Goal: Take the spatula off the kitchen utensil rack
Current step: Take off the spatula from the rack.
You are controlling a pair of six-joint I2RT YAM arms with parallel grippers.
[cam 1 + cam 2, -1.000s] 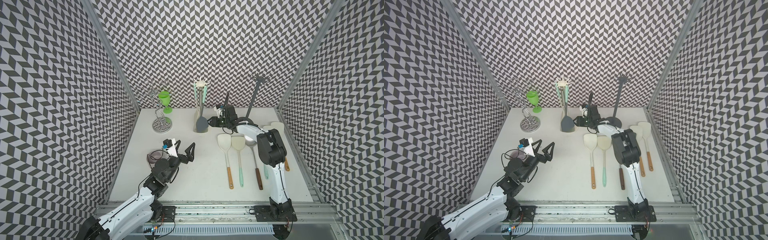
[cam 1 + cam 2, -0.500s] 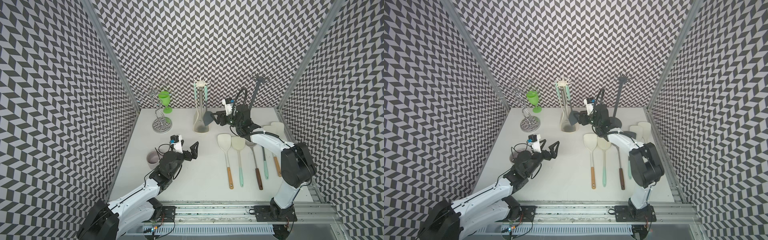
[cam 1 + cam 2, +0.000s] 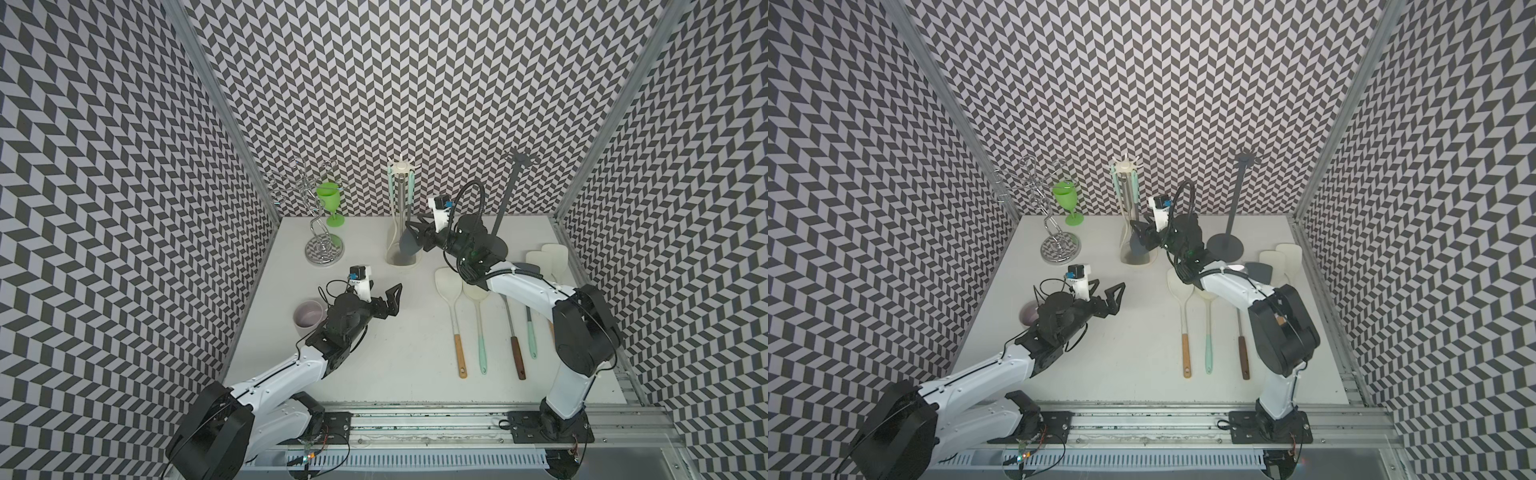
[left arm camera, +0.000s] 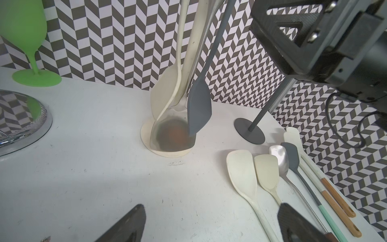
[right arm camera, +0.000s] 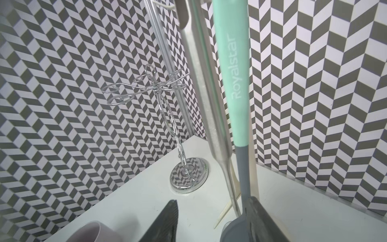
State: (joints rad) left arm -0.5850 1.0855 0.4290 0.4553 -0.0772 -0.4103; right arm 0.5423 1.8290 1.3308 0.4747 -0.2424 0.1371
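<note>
1. Grey silicone spatula w/ mint-green handle (image 3: 409, 246): 1. It hangs tilted on the cream plastic utensil rack (image 3: 401, 168) at back centre of the counter, blade down by the rack's base.
2. Right pincer (image 3: 417, 237) is at that blade. Jaws stand apart: one finger (image 5: 270, 228) lies against the blade, w/ a gap to the other, so not clamped.
3. Rack carries 3 utensils: the grey spatula, a cream hanging spatula (image 4: 165, 90) and a steel turner (image 4: 173, 134).
4. Left pincer (image 3: 1111, 286) is spread wide and empty, above the counter left of centre, well apart from the rack.
5. Lying in a row on the right of the counter: 6 utensils.
   - 4 cream spatulas (image 4: 240, 174)
   - 1 steel spoon (image 4: 278, 152)
   - 1 second grey spatula (image 4: 291, 153)
6. Others, 1 each:
   - dark grey pole stand (image 3: 1237, 199)
   - chrome wire glass holder (image 3: 322, 245)
   - green plastic goblet (image 3: 330, 198)
   - pale mauve cup (image 3: 309, 320)
7. White counter (image 3: 399, 357), lightly scuffed. 3 walls (image 3: 415, 83) in black-and-white chevron. Metal posts (image 3: 221, 108) at the back corners. Front rail (image 3: 415, 415) carries both arm bases.
8. Writing: "Royalstar" (image 5: 235, 69) in white along the mint handle.
</note>
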